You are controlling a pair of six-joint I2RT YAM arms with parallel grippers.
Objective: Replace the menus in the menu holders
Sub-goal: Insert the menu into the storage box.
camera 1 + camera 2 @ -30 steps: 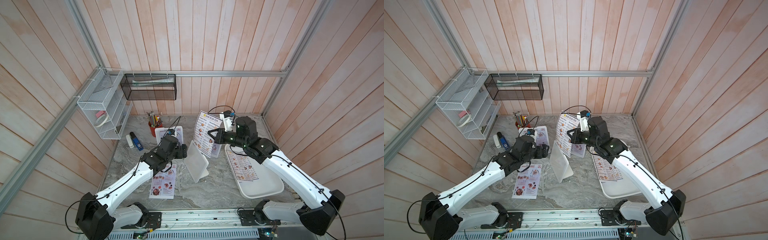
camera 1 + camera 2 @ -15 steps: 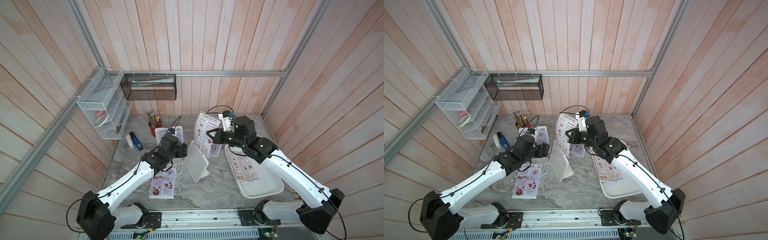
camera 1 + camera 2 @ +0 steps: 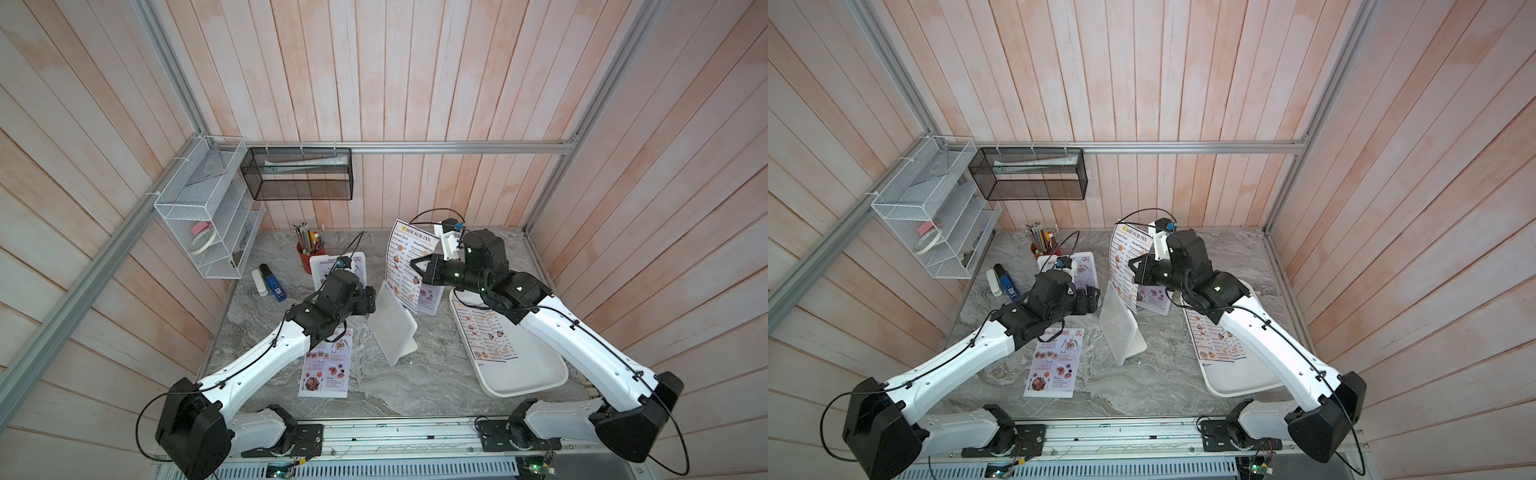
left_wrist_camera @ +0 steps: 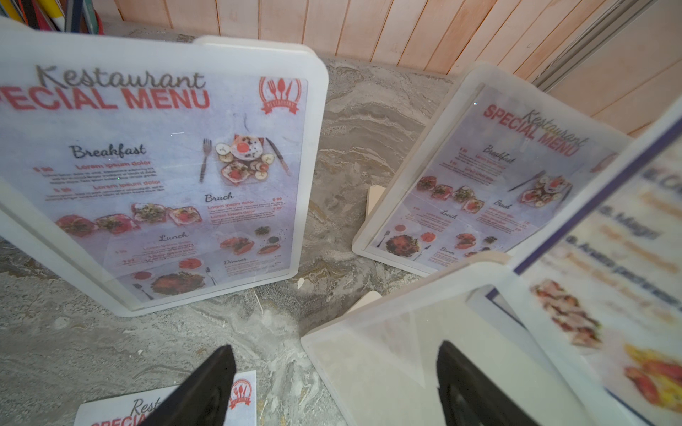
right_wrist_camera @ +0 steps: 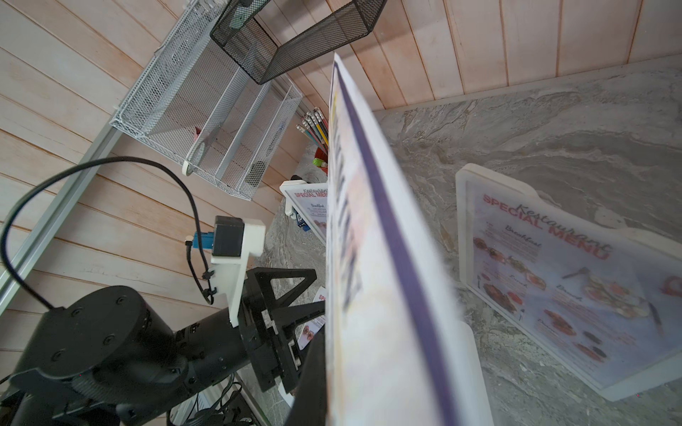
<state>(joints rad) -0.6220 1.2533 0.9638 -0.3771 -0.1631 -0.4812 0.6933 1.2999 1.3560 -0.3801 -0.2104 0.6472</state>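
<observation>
both top views: right jaws clamped on the dim sum inn menu, sheet upright, long axis 12 to 6. empty menu holder sits at 6 o'clock from them, under the sheet. left jaws spread wide, holding nothing, at its 10 o'clock; nearer arm.
left wrist: holder corner between those jaws.
right wrist: sheet edge-on, slot hidden.

Seemingly a lab booth: aluminium frame, wood-plank walls.
</observation>
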